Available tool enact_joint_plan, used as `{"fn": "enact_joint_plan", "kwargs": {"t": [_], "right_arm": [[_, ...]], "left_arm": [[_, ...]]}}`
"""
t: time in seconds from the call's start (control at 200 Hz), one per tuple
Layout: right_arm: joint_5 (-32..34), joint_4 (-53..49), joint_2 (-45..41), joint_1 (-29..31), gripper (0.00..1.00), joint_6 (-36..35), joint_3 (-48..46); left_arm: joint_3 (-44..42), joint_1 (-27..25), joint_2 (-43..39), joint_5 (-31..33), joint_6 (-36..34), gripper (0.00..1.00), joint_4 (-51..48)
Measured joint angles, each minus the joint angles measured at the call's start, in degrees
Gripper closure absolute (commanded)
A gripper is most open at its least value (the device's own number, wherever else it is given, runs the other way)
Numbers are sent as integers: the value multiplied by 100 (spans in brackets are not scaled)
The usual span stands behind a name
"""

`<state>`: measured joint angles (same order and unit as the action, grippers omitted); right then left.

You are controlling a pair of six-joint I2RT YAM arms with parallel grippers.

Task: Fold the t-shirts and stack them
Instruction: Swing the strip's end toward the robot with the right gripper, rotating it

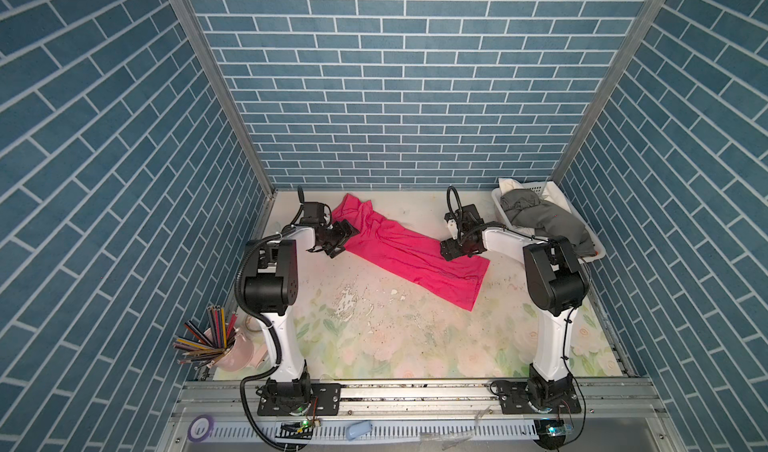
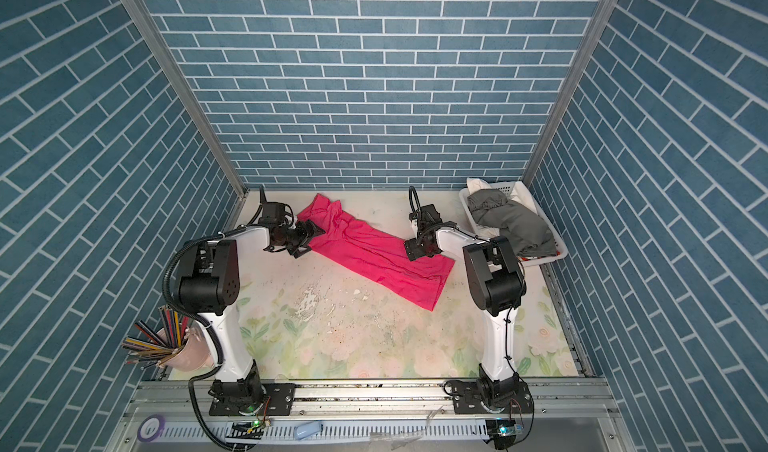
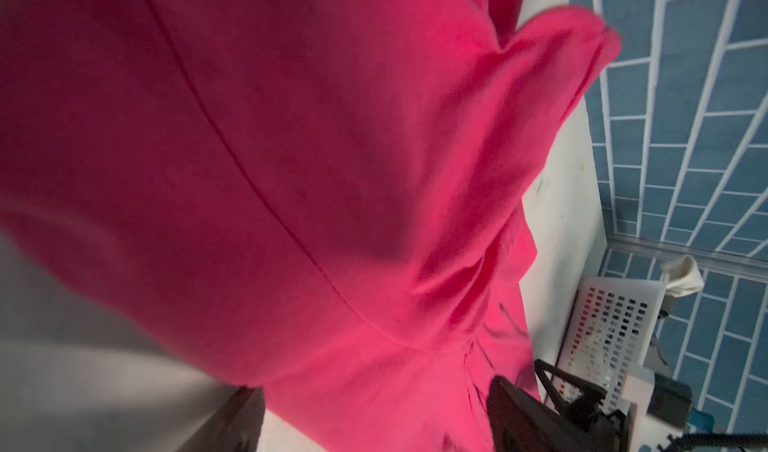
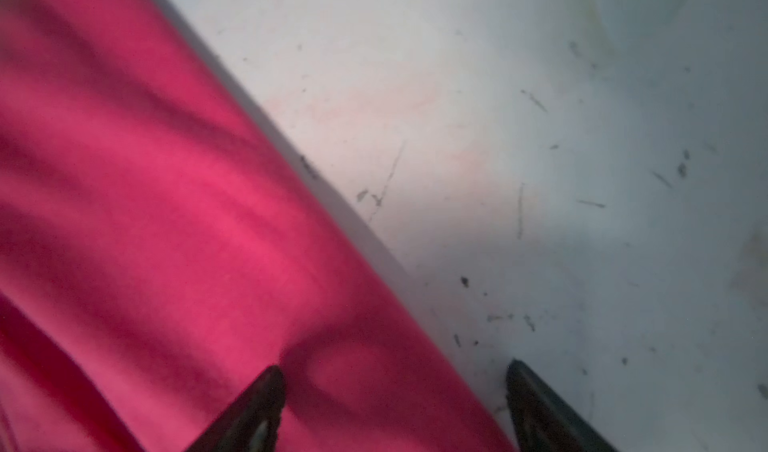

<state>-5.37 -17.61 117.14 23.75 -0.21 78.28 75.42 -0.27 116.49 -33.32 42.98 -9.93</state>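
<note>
While the pink t-shirt (image 1: 399, 250) lies on the desk (image 1: 374, 329) as a long strip slanting away from the basket (image 1: 497, 199), the right claw (image 4: 395, 377), jaws apart, straddles its basket-side edge, and the left claw (image 1: 345, 240), spread wide, meets the far end.

**Setting:** robotics lab test cell, a closed booth dressed as a mock home corner.

**Evidence:**
- Walls (image 1: 407, 75): printed blue brick-pattern panels across the upper frame and both sides, joined by bare aluminium posts (image 1: 216, 84).
- Tabletop (image 1: 415, 346): worn floral-print sheet at lower centre, scuffed and flaking.
- Left arm (image 1: 278, 333) and right arm (image 1: 552, 337): bolted on black plates to an aluminium rail (image 1: 415, 393) along the lower edge.
- Slotted cable duct (image 1: 395, 430), exposed circuit board (image 1: 300, 426) with a lit green lamp, and purple tape roll (image 1: 200, 426): all along the bottom edge.
- Props: pink cup (image 1: 239, 354) of coloured pencils (image 1: 203, 337) at lower left; white slotted basket (image 1: 500, 208) at right of centre; pink t-shirt (image 1: 411, 250) on the tabletop.
</note>
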Motion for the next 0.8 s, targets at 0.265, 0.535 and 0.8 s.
{"fn": "enact_joint_plan", "kwargs": {"t": [0.265,0.535,0.8], "right_arm": [[-116,483,-831,-2,75,442,-1283],[-339,966,-2367,778,72,2428,-3241],[-131,184,-3246,1488,17,3451,-3239]], "left_arm": [[1281,92,946,26,22,14,116],[3504,-142,2258,273,-63,14,-442],[4916,-809,2924,444,-396,14,-1419]]}}
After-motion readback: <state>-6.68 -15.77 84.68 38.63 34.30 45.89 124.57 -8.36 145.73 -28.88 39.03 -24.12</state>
